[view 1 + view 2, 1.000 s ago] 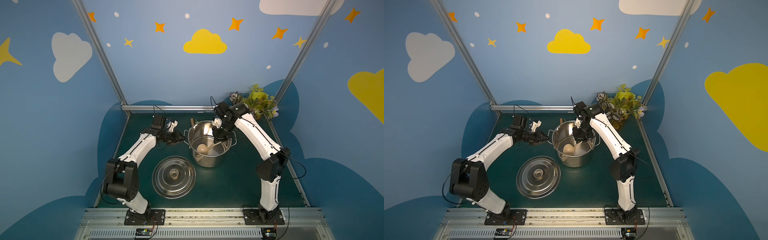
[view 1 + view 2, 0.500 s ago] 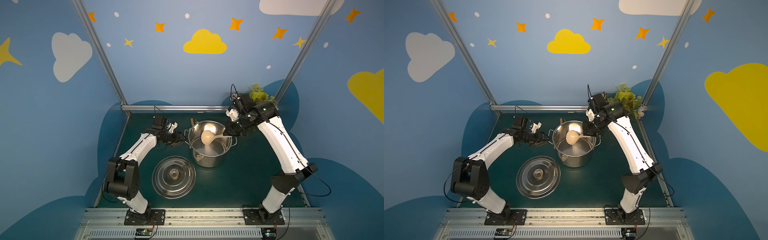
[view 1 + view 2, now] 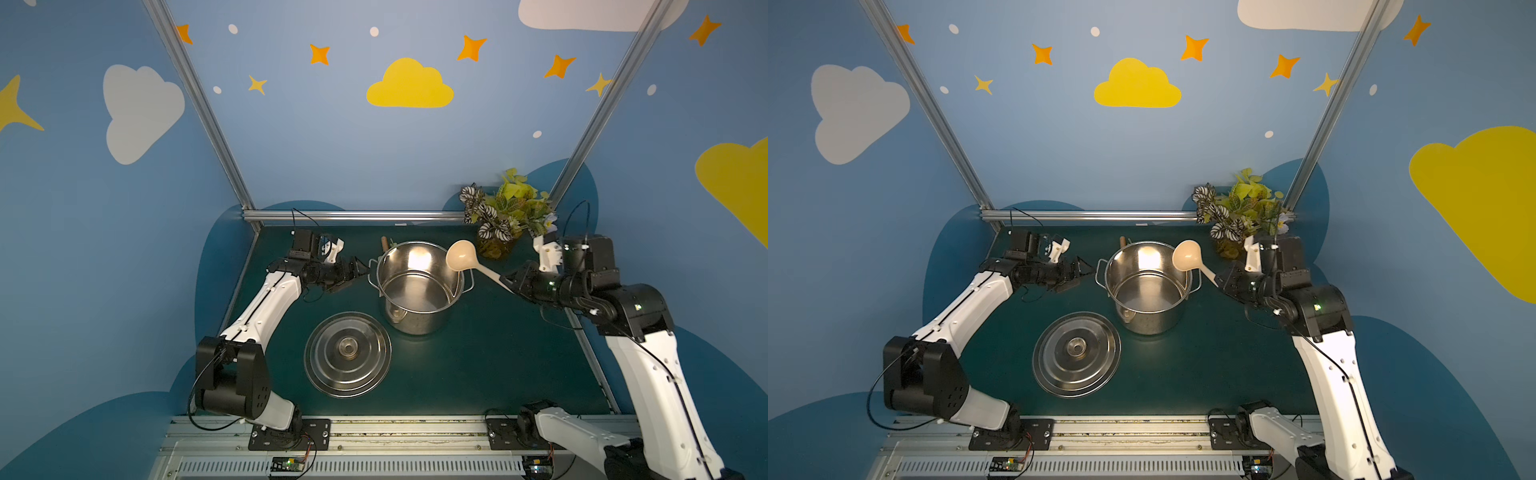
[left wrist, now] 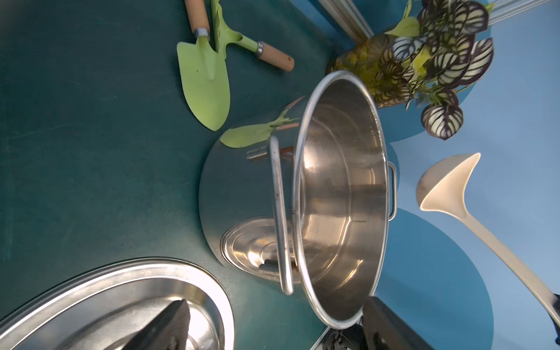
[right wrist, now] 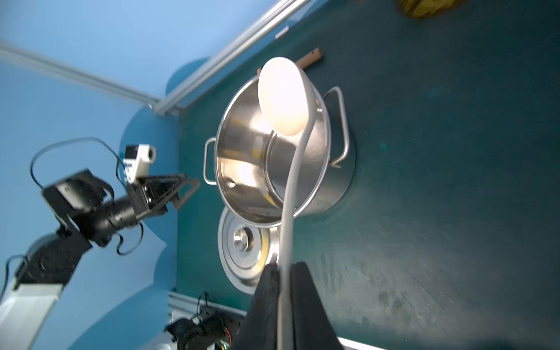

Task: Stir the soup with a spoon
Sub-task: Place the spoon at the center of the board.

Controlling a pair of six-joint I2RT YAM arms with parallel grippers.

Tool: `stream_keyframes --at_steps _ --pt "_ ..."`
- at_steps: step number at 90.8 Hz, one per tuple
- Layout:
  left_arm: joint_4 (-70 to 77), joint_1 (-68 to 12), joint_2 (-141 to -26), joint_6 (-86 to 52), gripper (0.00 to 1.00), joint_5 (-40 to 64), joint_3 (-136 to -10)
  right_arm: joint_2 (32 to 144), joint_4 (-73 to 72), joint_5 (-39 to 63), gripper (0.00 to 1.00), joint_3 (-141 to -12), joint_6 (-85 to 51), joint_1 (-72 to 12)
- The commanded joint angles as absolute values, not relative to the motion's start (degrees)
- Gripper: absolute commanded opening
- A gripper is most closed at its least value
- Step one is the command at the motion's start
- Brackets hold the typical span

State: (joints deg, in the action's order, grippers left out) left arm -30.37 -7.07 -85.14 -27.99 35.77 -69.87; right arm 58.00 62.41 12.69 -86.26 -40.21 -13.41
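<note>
Right gripper (image 3: pixel 510 283) pinches the slim handle of the cream-beige plastic ladle (image 3: pixel 462 257), and I see its round bowl out ahead of the fingertips, above the rim of the stainless steel pot (image 3: pixel 419 322). Left gripper (image 3: pixel 358 272) gapes wide, just short of the pot's side handle. A round steel lid (image 3: pixel 347 353) lies flat near it. A leafy potted plant (image 3: pixel 509 216) stands close behind the right gripper.

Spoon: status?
Left gripper open, empty, beside pot handle. Right gripper shut on spoon handle, bowl in air above pot rim. Lid off, on table; nothing blocking.
</note>
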Motion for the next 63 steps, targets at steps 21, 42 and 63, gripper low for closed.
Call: stream_keyframes --at_steps 21,42,63 --pt "-30.9 -4.9 -79.6 -29.4 1.00 33.8 -66.0 42.4 54.3 19.3 0.00 -67.2 -53.5 5.4" --pt "-30.4 -4.5 -78.4 -29.5 1.00 33.8 -64.0 37.4 41.8 26.3 0.00 -48.2 -62.2 9.1" --pt "-29.9 -4.3 -77.8 -29.6 1.00 33.9 -62.6 37.9 38.7 26.7 0.00 -39.2 -60.7 9.0"
